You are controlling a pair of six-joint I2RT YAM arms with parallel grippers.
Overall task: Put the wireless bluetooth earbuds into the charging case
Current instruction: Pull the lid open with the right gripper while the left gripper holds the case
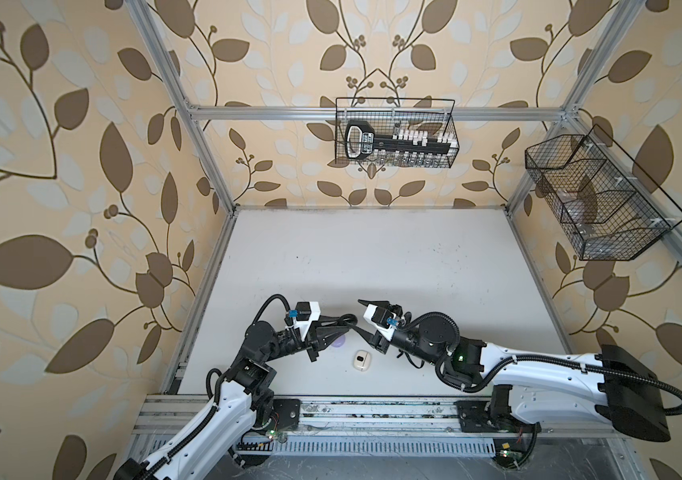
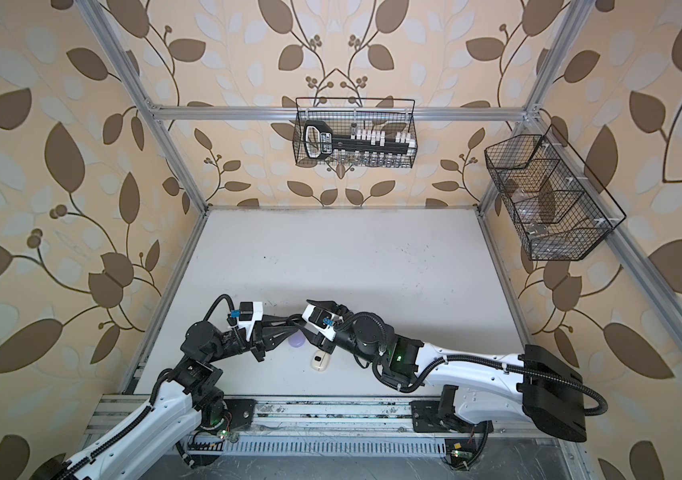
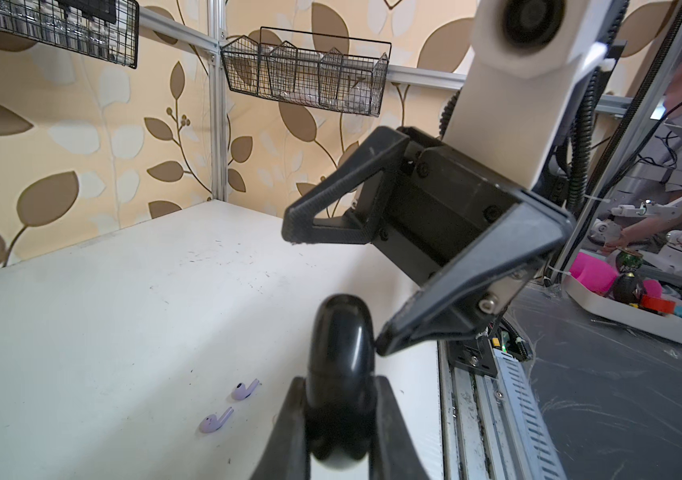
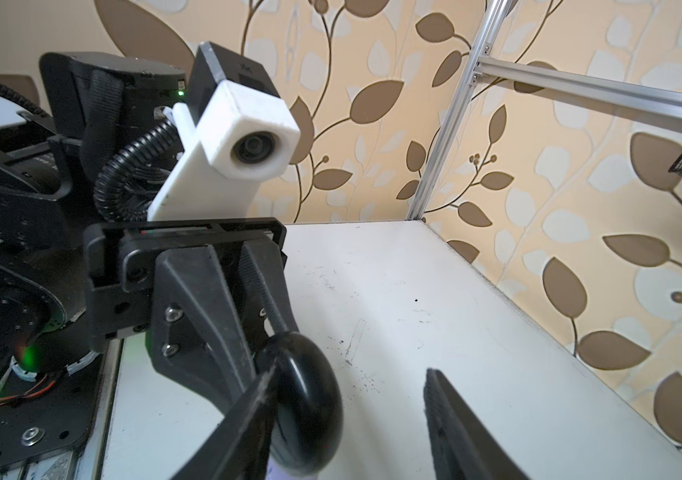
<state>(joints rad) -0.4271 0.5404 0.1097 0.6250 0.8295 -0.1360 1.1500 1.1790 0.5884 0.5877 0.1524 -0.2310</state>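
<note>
A closed black charging case (image 3: 339, 353) hangs above the table, and my left gripper (image 3: 339, 415) is shut on its lower end. In both top views the case (image 1: 349, 321) sits where the two grippers meet. My right gripper (image 4: 351, 374) is open. One of its fingers (image 4: 247, 415) lies against the side of the black case (image 4: 310, 399) and the other finger (image 4: 451, 419) stands well clear. Two pale lavender earbuds (image 3: 245, 388) (image 3: 216, 419) lie loose on the white table (image 3: 102, 332) beside the left gripper.
A cream-white case (image 1: 360, 360) with a dark patch rests on the table near the front. A lavender case (image 1: 339, 343) lies half hidden under the left gripper. Wire baskets (image 1: 395, 133) (image 1: 597, 199) hang on the back and right walls. A metal rail (image 1: 331, 411) runs along the front edge.
</note>
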